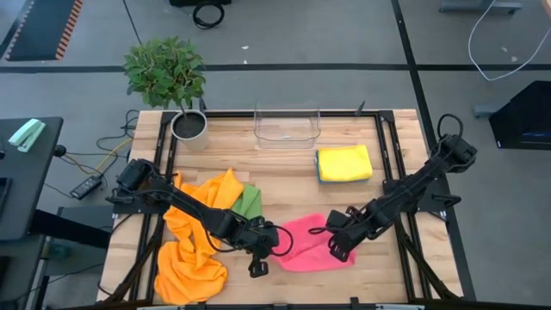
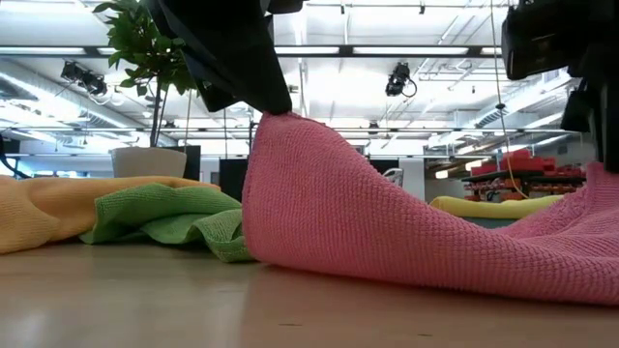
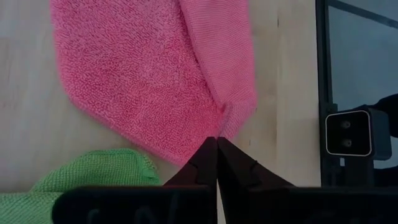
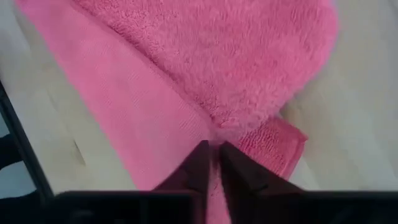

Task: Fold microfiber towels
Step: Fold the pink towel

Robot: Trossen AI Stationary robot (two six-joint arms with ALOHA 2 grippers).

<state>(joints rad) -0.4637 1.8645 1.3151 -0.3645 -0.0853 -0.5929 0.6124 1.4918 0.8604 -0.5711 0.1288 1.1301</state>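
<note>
Lying on the wooden table (image 1: pixel 392 271) near its front edge, the pink towel (image 1: pixel 308 243) is serving as the landmark for everything else. Both arms are working at it. The left gripper (image 1: pixel 259 267) is sitting at the pink towel's left corner, its fingers (image 3: pixel 200 167) pressed together and pinching the cloth's edge, which the low view shows pulled up into a peak (image 2: pixel 274 118) under the dark gripper. The right gripper (image 1: pixel 339 251) is sitting at the pink towel's right edge; in its own wrist view the fingers (image 4: pixel 196 163) are standing nearly closed, with a thin fold of pink cloth (image 4: pixel 214 138) between their tips, so it is gripping the towel too. Between the two pinched points the cloth is sagging onto the table, one flap lying doubled over the rest.

Just left of the pink towel, the green towel (image 1: pixel 249 201) is lying crumpled, partly tucked beside a large heap of orange towels (image 1: pixel 193 243) that is spreading farther left, under the left arm. Behind the pink towel and to its right, a yellow towel (image 1: pixel 345 161) is lying folded on top of a blue one (image 1: pixel 319 175), only a sliver of the blue showing. Behind the pink towel, at the table's far edge, a clear plastic bin (image 1: pixel 287 126) is standing, and farther left of that a potted plant (image 1: pixel 176 90) is sitting at the far corner.
</note>
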